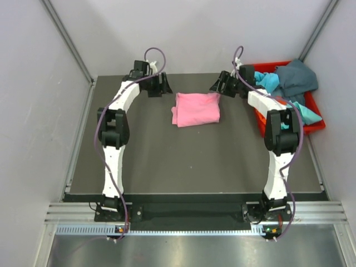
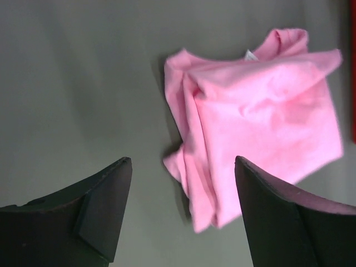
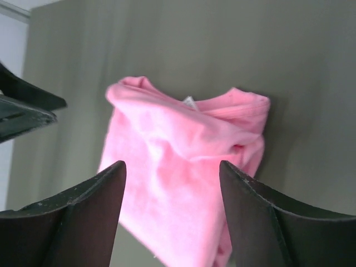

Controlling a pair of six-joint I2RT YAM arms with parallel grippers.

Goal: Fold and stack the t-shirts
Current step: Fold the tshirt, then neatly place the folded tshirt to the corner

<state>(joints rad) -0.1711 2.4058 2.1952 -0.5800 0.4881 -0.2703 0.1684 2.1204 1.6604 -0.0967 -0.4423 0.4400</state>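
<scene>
From above, the pink t-shirt (image 1: 196,109) lies roughly folded on the far middle of the dark bench (image 1: 167,161), between my two arms. My left fingers (image 2: 100,206) stand wide apart with nothing between them, just left of the shirt. My right fingers (image 3: 83,211) stand wide too, just right of it and holding nothing.

The top view shows the red bin (image 1: 267,65) at the far right, behind my right arm. A turquoise shirt (image 1: 268,80) and a dark teal-grey shirt (image 1: 297,78) are heaped in it and spill over its rim.

The wrist views show the folds up close: bunched edges along the shirt's left side, the collar at the far edge, and a small white tag (image 2: 248,54) there, too small to read. The right wrist view also catches the other fingers at its left edge. My right forearm covers part of the bin from above.
</scene>
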